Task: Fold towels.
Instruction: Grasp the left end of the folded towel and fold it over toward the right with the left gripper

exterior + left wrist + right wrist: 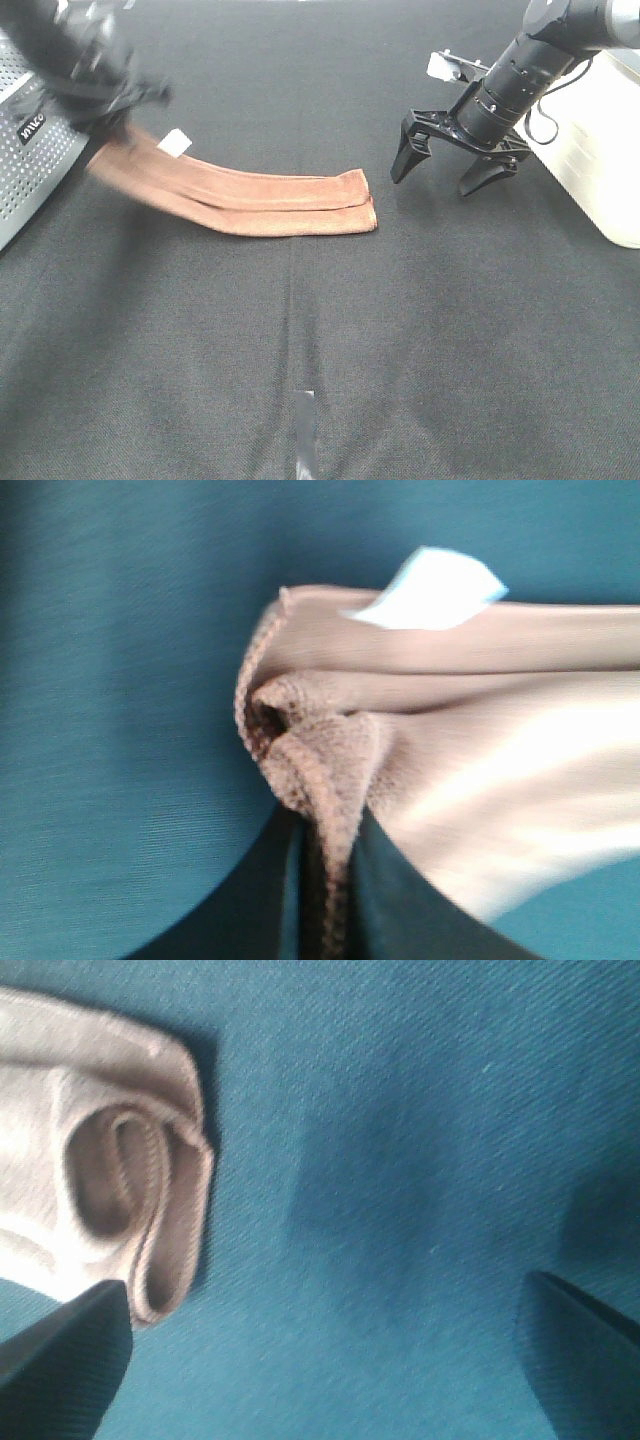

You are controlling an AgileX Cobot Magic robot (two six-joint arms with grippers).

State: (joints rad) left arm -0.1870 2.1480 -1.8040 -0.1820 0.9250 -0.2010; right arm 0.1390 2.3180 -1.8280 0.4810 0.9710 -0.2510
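- The table (pixel 450 350) is covered with a dark cloth and fills almost the whole exterior view.
- The towel (pixel 260 195) is rust-brown and is folded along its length into a long narrow band. Its left end is held up off the table by the left gripper, and the rest lies toward the middle. Its right end (pixel 150 1210) rests flat on the cloth, and the layers there curl into a loop.
- A white box (pixel 600 160) stands at the right edge of the table, behind the right arm.
- A grey perforated metal case (pixel 30 150) stands at the left edge, just beside the left end of the towel.
- The left gripper (pixel 115 120) is at the far left and looks blurred. In the left wrist view its two dark fingers (pixel 385 900) are pressed together on a bunched corner of the towel (pixel 330 770).
- The right gripper (pixel 432 184) points down to the table, just to the right of the towel's right end and apart from it. Its fingers (pixel 60 1360) are spread wide with only cloth between them.
- A pale strip of tape (pixel 305 430) lies on the cloth at the near middle.
- A small white tag (pixel 177 143) sticks out from the towel's left end, close to the left gripper (pixel 430 590).
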